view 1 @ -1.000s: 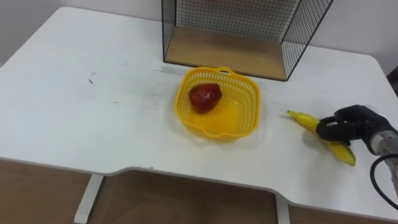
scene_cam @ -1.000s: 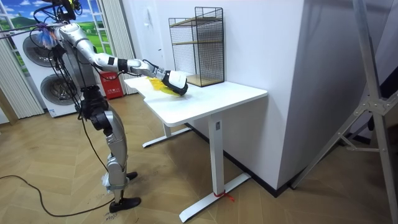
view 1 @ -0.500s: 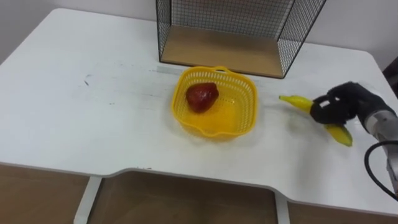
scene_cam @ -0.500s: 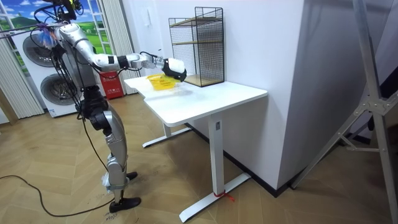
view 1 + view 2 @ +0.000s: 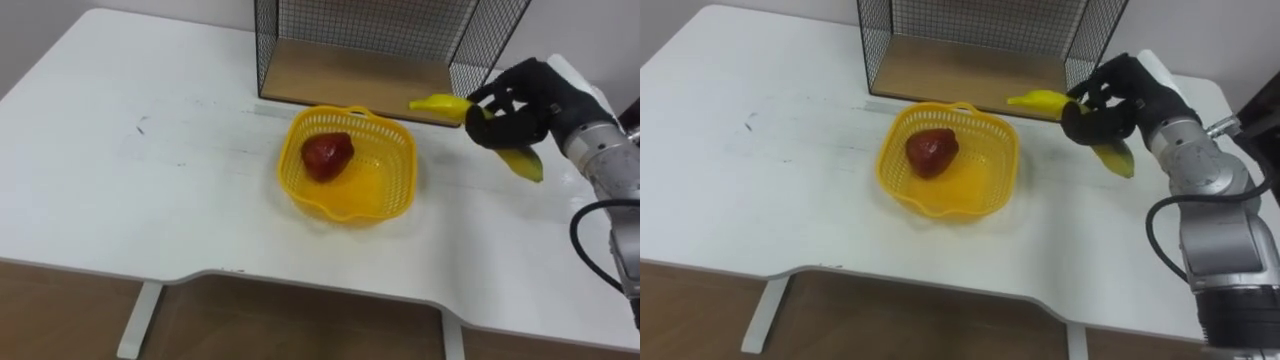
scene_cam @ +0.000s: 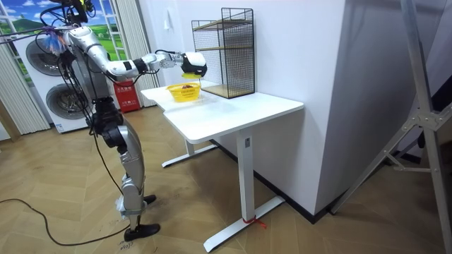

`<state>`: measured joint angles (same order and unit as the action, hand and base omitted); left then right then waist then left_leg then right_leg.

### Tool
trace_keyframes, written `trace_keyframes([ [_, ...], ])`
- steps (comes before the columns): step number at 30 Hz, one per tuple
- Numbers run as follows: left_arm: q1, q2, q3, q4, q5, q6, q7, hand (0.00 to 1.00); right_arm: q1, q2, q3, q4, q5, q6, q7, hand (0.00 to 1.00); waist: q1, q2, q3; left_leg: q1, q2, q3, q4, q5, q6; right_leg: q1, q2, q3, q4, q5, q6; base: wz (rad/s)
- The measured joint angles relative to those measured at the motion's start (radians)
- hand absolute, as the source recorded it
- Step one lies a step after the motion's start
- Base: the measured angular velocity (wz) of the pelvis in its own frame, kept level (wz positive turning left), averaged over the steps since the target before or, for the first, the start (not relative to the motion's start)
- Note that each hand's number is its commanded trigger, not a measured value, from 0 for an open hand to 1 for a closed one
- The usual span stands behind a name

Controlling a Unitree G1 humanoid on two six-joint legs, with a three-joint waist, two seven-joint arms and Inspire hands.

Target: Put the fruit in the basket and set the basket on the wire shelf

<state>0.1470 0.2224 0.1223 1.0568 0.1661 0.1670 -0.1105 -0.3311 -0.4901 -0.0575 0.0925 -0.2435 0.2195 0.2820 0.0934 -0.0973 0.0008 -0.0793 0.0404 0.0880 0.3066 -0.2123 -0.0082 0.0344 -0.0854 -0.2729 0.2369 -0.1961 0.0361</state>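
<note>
On the white table point(image 5: 130, 200) the yellow plastic mesh basket point(image 5: 396, 150) sits near the middle, with the red fruit point(image 5: 328, 156) in its left half. Just behind it stands the black wire shelf with a wooden base point(image 5: 350, 75). Right of the basket, above the tabletop and before the shelf's right corner, the yellow banana point(image 5: 445, 103) is clasped in the robot's right hand point(image 5: 525, 95).

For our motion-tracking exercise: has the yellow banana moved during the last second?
Yes: gripped by the right hand, the yellow banana rose off the white table towards the yellow plastic basket.

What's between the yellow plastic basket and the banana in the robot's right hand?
Left eye view: only bare white table separates the yellow plastic basket from the right hand's yellow banana.
</note>
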Motion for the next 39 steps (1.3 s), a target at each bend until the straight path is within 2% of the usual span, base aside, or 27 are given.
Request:
trace_keyframes([
  [3, 0.002, 0.000, 0.000, 0.004, 0.000, -0.002, 0.001, 0.00, 0.000, 0.015, 0.000, -0.039, -0.003, 0.000, -0.001, 1.00, 0.001, -0.001, -0.0002, 0.004, 0.000, 0.004, -0.004, 0.000, 0.000, 0.001, 0.000, 0.002, 0.000, 0.000, 0.000, -0.03],
  [11, -0.002, 0.001, -0.005, -0.001, -0.009, -0.020, -0.001, 0.00, 0.000, 0.016, 0.007, -0.096, -0.037, 0.000, 0.005, 1.00, 0.024, -0.007, 0.0007, 0.005, 0.000, 0.004, -0.005, 0.000, 0.000, 0.002, 0.000, 0.000, -0.001, 0.000, 0.000, 0.00],
  [24, -0.004, 0.004, -0.022, 0.003, -0.048, -0.028, 0.000, 0.00, 0.000, 0.017, 0.116, -0.185, -0.084, -0.001, 0.065, 1.00, 0.038, -0.004, 0.0097, 0.002, 0.000, 0.002, -0.004, 0.000, 0.000, 0.001, 0.000, -0.002, -0.001, 0.000, 0.000, 0.00],
  [30, -0.004, 0.003, -0.029, 0.003, -0.078, -0.030, 0.000, 0.00, 0.000, 0.061, 0.120, -0.196, -0.127, 0.000, 0.105, 1.00, 0.051, -0.002, 0.0112, 0.003, 0.000, 0.002, -0.006, 0.000, 0.000, 0.000, 0.001, -0.002, -0.002, 0.000, 0.000, 0.00],
  [39, -0.001, 0.003, -0.030, 0.003, -0.097, -0.036, 0.001, 0.00, 0.000, 0.082, 0.183, -0.196, -0.126, 0.000, 0.117, 1.00, 0.062, -0.001, 0.0111, 0.005, -0.001, -0.002, -0.005, 0.001, -0.001, 0.002, 0.001, -0.002, -0.002, 0.000, 0.000, 0.01],
])
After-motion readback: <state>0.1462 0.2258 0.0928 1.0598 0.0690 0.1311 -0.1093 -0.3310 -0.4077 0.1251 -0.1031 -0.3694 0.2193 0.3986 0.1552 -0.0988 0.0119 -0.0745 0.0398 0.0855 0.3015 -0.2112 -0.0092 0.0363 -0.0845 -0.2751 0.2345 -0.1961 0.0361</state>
